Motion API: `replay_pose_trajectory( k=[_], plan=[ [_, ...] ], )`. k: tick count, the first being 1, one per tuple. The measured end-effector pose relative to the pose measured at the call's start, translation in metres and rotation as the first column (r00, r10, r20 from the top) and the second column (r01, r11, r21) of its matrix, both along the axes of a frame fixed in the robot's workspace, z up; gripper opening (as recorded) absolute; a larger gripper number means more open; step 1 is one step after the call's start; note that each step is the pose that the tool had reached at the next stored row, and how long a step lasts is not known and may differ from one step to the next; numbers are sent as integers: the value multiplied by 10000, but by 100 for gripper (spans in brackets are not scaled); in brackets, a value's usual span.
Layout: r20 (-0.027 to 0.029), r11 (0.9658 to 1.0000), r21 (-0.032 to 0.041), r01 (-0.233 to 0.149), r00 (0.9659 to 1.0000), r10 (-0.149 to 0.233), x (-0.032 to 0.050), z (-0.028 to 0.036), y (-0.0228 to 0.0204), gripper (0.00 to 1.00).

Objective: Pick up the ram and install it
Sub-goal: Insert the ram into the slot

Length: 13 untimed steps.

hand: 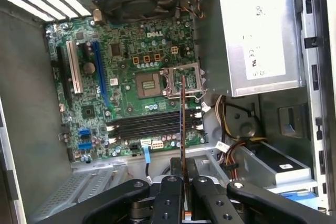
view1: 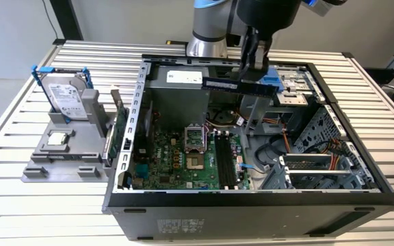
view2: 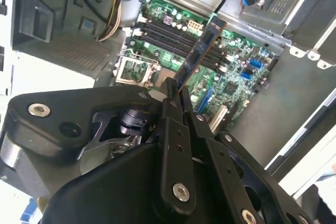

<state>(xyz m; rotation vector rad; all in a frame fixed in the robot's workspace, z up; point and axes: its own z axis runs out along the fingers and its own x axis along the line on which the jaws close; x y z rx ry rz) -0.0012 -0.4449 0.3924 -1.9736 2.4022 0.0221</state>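
Note:
The ram (view1: 224,84) is a long, dark, thin stick held level in the air over the open computer case (view1: 142,102), towards its back. My gripper (view1: 251,76) comes down from above and is shut on the ram around its middle. In the second wrist view the ram (view2: 202,51) sticks out from the gripper (view2: 176,92) over the motherboard's black slots (view2: 173,32). The first wrist view shows the ram (hand: 182,124) edge-on, crossing over the slots (hand: 149,124) well above them. On the motherboard (view1: 176,164) those slots (view1: 225,161) lie bare.
A silver hard drive with a blue frame (view1: 67,95) stands on a grey holder (view1: 53,164) at the exterior view's left. A green expansion card (view1: 119,130) stands just outside the case wall. Inside are the processor socket (view1: 194,138), power supply (hand: 257,35), cables (hand: 233,140) and a drive cage (view1: 320,169).

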Motion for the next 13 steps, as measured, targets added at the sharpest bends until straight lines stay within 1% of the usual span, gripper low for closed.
replay_pose_trajectory(
  k=[3,6,8,10,13],
  plan=[
    [0,9989,-1,467,9989,-467,0,0,0,0],
    [0,9959,0,908,9959,-908,0,0,0,0],
    [0,9928,0,1201,9928,-1201,0,0,0,0],
    [0,9888,0,1496,9888,-1496,0,0,0,0],
    [0,9807,-1,1954,9807,-1954,0,0,0,0]
  ],
)
